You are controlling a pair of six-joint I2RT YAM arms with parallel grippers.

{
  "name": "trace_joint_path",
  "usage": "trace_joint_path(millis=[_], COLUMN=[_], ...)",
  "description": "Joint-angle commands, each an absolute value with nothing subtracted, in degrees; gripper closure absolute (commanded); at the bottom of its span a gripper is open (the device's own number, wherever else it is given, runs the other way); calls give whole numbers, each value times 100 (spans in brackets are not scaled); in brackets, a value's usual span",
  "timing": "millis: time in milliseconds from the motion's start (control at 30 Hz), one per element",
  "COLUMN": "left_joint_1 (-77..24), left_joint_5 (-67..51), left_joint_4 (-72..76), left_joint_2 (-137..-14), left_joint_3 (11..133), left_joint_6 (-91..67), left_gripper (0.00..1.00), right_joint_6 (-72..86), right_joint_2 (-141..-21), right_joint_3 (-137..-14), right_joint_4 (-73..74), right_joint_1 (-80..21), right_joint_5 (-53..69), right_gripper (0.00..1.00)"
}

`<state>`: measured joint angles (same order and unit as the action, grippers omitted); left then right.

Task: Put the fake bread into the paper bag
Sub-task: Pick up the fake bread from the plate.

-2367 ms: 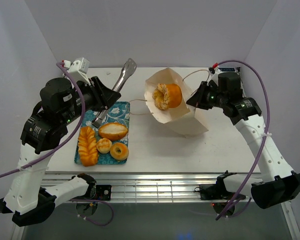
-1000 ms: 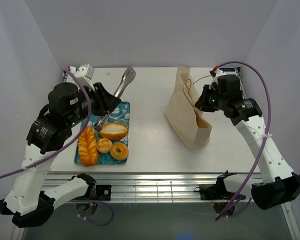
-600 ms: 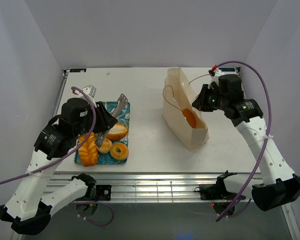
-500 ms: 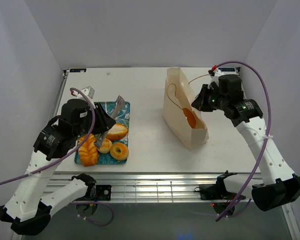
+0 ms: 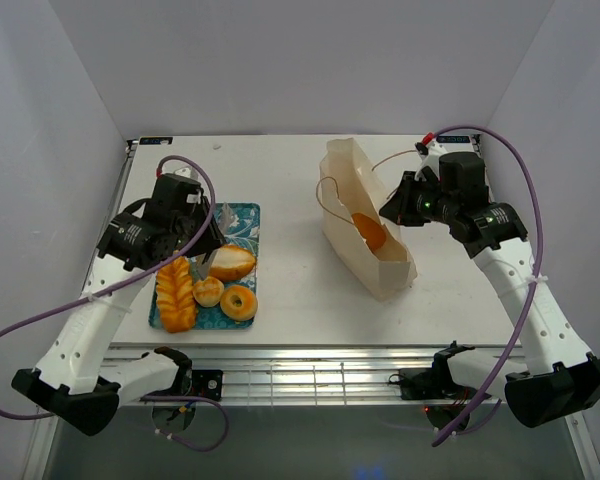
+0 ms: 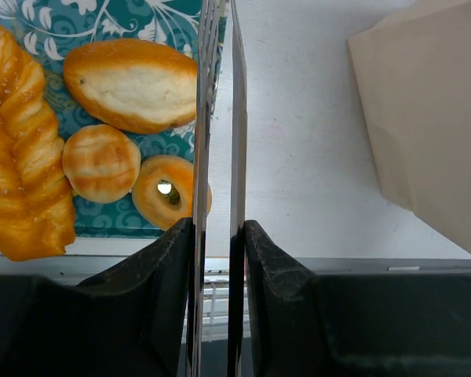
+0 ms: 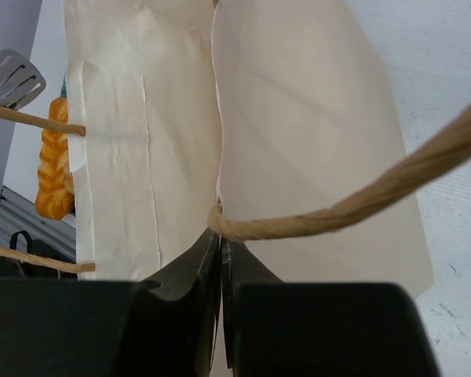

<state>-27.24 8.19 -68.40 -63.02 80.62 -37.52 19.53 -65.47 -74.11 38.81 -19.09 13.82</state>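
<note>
The paper bag [image 5: 380, 270] stands open at the right middle of the table, with an orange pastry [image 5: 368, 230] inside. My right gripper [image 5: 388, 212] is shut on the bag's right rim by the cord handle [image 7: 361, 196]; the bag wall [image 7: 298, 141] fills the right wrist view above the gripper [image 7: 220, 243]. My left gripper [image 5: 202, 240] holds metal tongs [image 6: 238, 118] over the teal tray [image 5: 242, 220]. On the tray lie a braided loaf [image 6: 20, 149], an oval roll [image 6: 129, 82], a small bun [image 6: 100, 162] and a ring bagel [image 6: 169, 192]. The tong arms stand slightly apart, empty, by the roll.
The tray sits near the table's front left edge; the metal rail [image 5: 310, 370] runs below it. The white back wall and side walls enclose the table. The bag's side [image 6: 424, 110] shows at the right of the left wrist view.
The bag went from tipped with its mouth open to standing upright, the pastry now inside. My left arm swung the tongs from the table's back down over the tray.
</note>
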Motion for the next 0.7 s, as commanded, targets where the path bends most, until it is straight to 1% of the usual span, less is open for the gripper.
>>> trace_joint_path(millis=[0, 67, 167, 233, 267, 333, 667], left_joint_1=[-2251, -2118, -2109, -2109, -2109, -2109, -2109], left_joint_5=[529, 352, 518, 754, 782, 626, 0], left_joint_4=[-6847, -6960, -7354, -7601, -7855, -7998, -8033], left_joint_2=[-6310, -6337, -6363, -6407, -6468, -6478, -5775], left_joint_3=[8113, 7972, 8076, 8235, 8314, 8367, 7392], left_joint_6=[-3551, -3551, -3656, -3752, -3883, -4007, -4851], left_gripper=[59, 60, 64, 63, 62, 60, 59], right_joint_6=[1995, 1995, 1995, 1995, 1995, 2013, 2021], right_joint_2=[-6407, -6407, -6390, -6407, -6407, -6434, -6504], right_joint_3=[-7400, -7444, -7453, -7453, -7436, -7418, -7471], right_joint_4=[3630, 3656, 3665, 3648, 3639, 3612, 3612], right_joint_1=[-1907, -1942, -1969, -1995, -2013, -2021, -2101], right_joint_5=[1608, 1635, 1652, 1661, 1670, 1714, 1767], right_gripper=[92, 92, 92, 92, 92, 92, 92])
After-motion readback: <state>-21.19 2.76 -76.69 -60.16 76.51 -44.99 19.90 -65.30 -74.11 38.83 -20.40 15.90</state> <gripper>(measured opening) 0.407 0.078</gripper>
